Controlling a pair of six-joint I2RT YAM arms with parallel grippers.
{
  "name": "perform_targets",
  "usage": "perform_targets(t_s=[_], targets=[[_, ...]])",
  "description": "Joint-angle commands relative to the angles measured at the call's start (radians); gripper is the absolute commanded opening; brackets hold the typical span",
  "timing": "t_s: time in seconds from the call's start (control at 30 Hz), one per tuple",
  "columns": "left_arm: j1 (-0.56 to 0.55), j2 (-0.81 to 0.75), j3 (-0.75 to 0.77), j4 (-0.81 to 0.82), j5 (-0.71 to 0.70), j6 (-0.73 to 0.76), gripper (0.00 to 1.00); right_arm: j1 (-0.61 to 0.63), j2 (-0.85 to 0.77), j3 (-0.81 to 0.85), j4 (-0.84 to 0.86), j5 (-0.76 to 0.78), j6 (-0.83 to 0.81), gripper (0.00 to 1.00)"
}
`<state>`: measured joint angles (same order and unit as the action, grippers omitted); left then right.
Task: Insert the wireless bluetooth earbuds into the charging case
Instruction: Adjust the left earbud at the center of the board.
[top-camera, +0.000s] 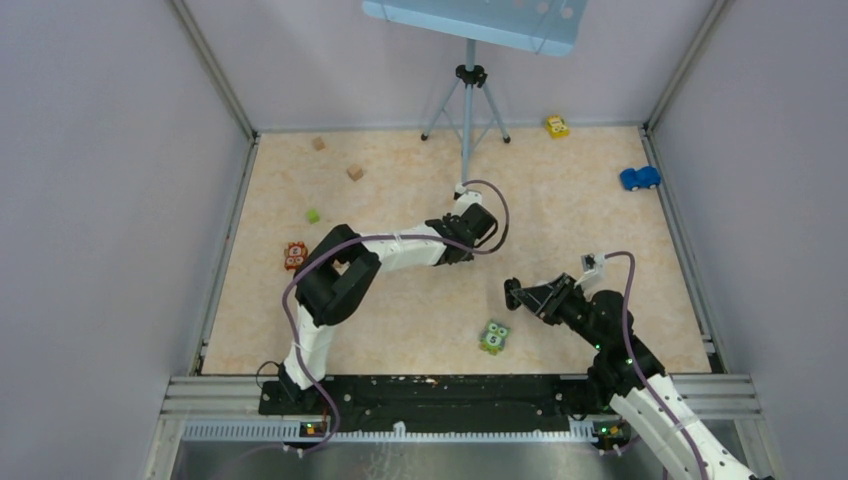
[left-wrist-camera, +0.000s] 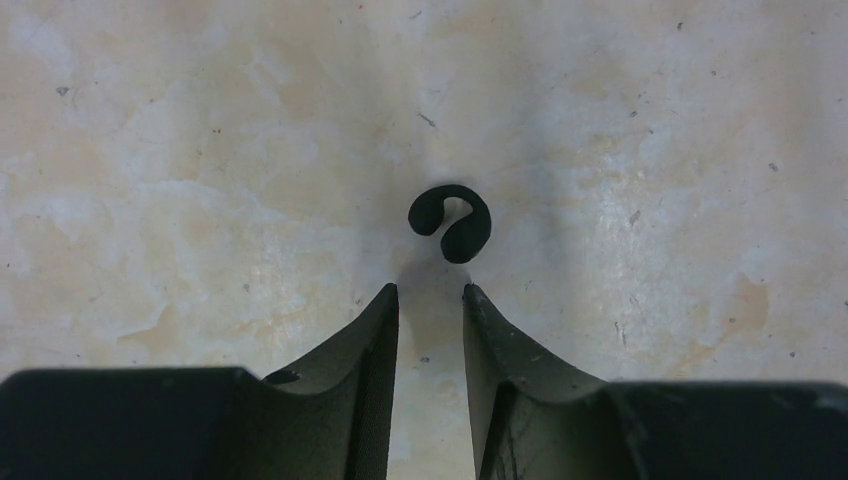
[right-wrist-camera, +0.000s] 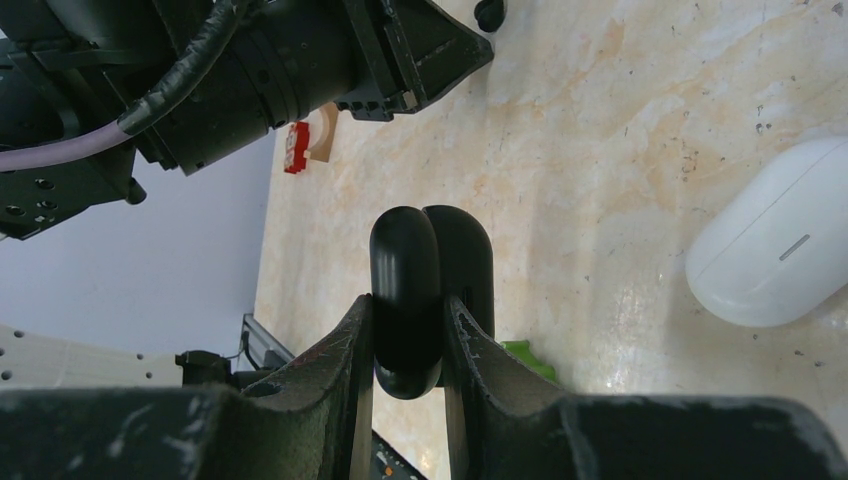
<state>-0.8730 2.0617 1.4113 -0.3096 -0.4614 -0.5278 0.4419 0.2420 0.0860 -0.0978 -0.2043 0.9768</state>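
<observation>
A tripod (top-camera: 468, 100) stands at the table's (top-camera: 420, 310) far edge, with a yellow toy car (top-camera: 556, 126) and a blue toy car (top-camera: 640, 178) to its right. On the left lie a tan cube (top-camera: 318, 143), a second tan cube (top-camera: 354, 172), a green cube (top-camera: 312, 215) and an orange owl (top-camera: 295, 254), and a green owl (top-camera: 494, 337) sits near the front

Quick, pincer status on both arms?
Left pincer: open, empty; black earbud lies on the table just beyond its tips.
Right pincer: closed on the black charging case.

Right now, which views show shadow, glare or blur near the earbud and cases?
Left wrist view: black earbud sharp, soft shadow between it and the left gripper. Right wrist view: black case in right gripper shows little detail; glare on the table beside the white case. Top view: even light.
</observation>
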Motion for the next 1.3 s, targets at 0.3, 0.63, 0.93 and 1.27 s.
perform_targets(t_s=[0.3, 0.63, 0.93, 1.27], targets=[[-0.015, -0.093, 0.058, 0.000, 0.010, 0.019, 0.38, -0.005, -0.013, 0.020, 0.048, -0.001, 0.004, 0.06], [-0.011, 0.069, 0.235, -0.020, 0.010, 0.025, 0.38, -0.006, -0.014, 0.029, 0.030, 0.002, -0.002, 0.06], [0.021, 0.074, 0.171, -0.018, 0.041, 0.018, 0.37, -0.006, -0.021, 0.043, 0.004, 0.003, -0.009, 0.06], [0.026, -0.101, -0.145, 0.078, 0.092, -0.008, 0.37, -0.006, -0.016, 0.059, 0.002, -0.008, -0.015, 0.06]])
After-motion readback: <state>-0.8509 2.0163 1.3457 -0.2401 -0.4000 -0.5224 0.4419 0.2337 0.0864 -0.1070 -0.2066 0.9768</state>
